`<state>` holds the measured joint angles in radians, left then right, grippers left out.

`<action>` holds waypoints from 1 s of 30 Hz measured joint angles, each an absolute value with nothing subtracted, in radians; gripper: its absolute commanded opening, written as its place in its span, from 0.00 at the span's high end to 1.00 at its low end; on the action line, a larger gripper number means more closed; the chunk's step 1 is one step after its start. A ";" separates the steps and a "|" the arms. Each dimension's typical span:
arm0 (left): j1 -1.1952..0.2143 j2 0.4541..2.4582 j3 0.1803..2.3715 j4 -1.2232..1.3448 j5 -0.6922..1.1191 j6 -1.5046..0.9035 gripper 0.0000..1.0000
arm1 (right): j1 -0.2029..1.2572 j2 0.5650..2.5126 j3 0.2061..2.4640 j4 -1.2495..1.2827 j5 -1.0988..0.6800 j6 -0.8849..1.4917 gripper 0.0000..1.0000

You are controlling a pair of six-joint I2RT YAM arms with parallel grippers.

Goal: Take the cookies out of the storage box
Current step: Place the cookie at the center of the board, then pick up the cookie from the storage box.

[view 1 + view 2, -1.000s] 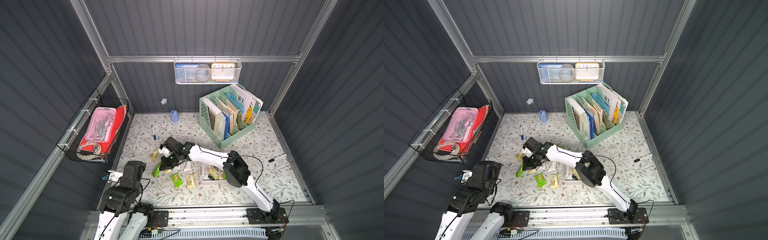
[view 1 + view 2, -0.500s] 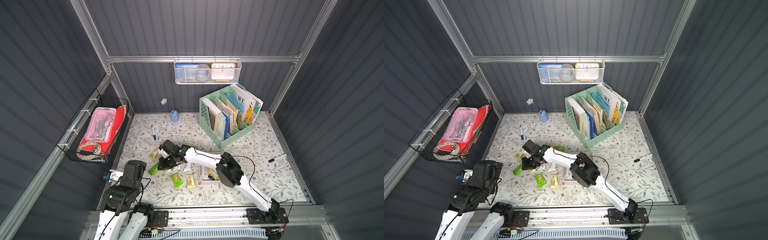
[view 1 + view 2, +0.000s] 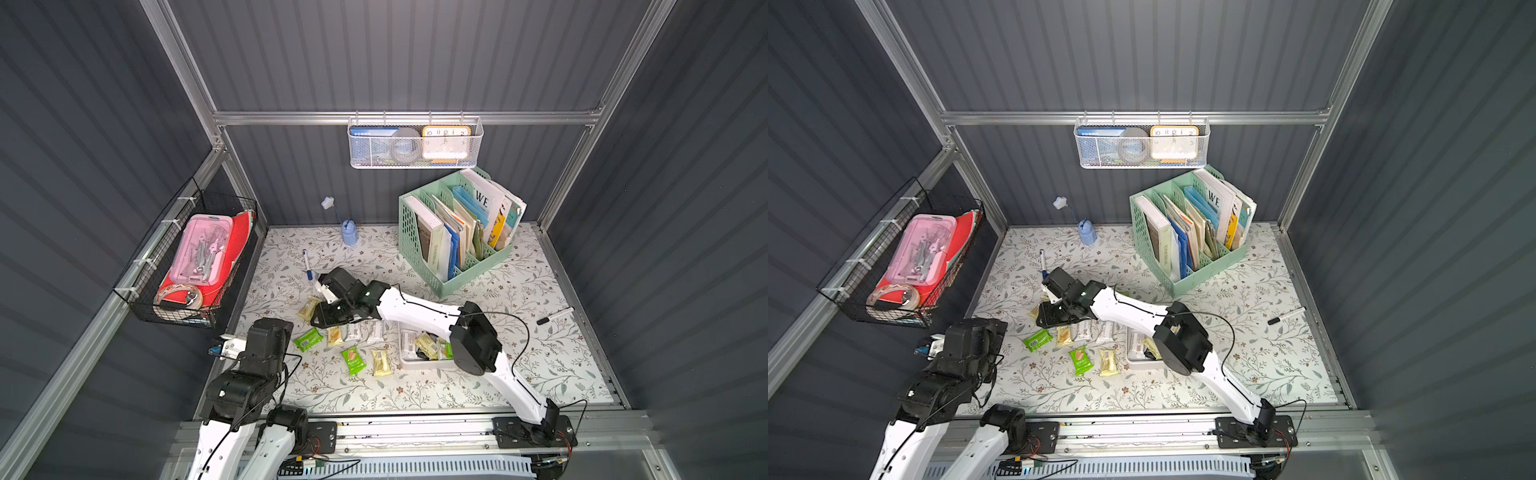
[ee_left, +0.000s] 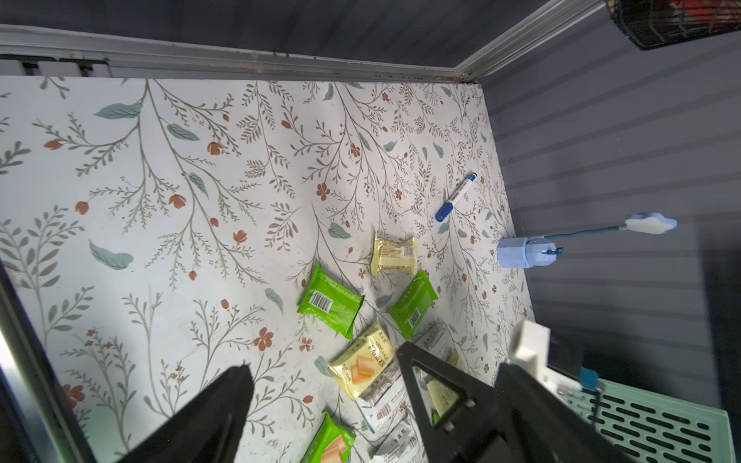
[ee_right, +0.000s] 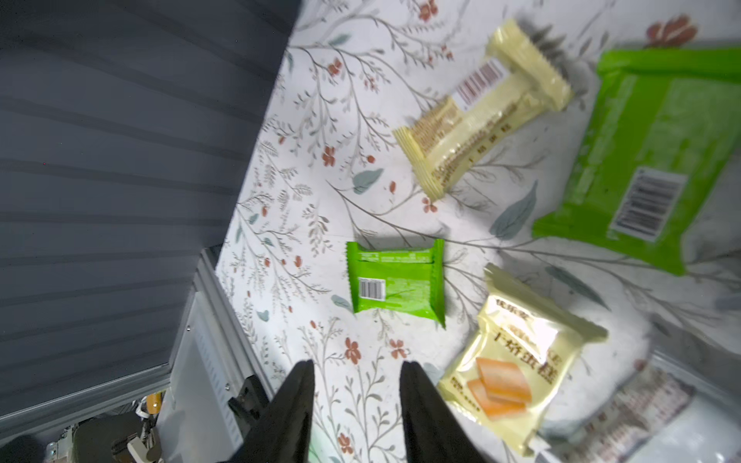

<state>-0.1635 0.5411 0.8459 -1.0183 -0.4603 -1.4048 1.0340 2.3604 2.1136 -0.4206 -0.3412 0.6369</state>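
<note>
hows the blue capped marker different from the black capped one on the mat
The blue-capped marker lies roughly front to back with its cap toward the robot. The black-capped marker lies more crosswise with its cap toward the middle. The blue-capped marker sits on the left side of the floral mat. The black-capped marker lies alone near the mat's right edge. Both have white barrels and lie flat.
</note>
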 measured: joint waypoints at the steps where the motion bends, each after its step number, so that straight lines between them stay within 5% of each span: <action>1: -0.163 0.541 0.845 -1.012 -0.455 -1.400 0.00 | 1.034 2.331 2.087 -0.406 -0.336 0.638 0.61; 11: -0.163 0.556 0.843 -0.970 -0.357 -1.309 0.01 | 1.034 1.927 1.581 -0.292 -0.192 0.647 0.62; 22: -0.164 0.825 0.846 -0.827 -0.165 -1.183 0.08 | 0.983 1.541 1.234 -0.396 0.033 0.680 0.61; 30: -0.291 0.905 0.857 -0.723 -0.109 -1.220 0.12 | 0.882 1.455 1.190 -0.588 0.043 0.552 0.45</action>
